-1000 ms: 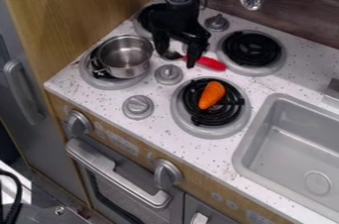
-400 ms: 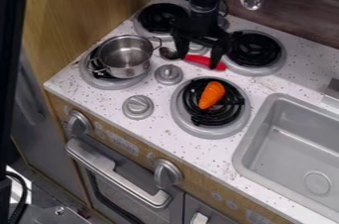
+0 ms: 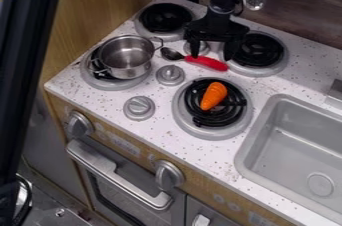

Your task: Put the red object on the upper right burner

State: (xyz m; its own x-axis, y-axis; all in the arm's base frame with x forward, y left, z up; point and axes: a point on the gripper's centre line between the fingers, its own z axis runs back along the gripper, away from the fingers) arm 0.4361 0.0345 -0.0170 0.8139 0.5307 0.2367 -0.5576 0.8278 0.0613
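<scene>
1. In the camera view, we see the gripper [image 3: 212,57] at the red-handled spoon [image 3: 208,63], claw apart; the spoon lies on the counter [image 3: 157,112] beside the upper right burner [image 3: 262,52].
2. We judge grasping, lifting and placing all remain.

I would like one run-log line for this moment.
hand: open, above red-handled spoon | spoon: on counter, beside upper right burner | carrot: on lower right burner
</scene>
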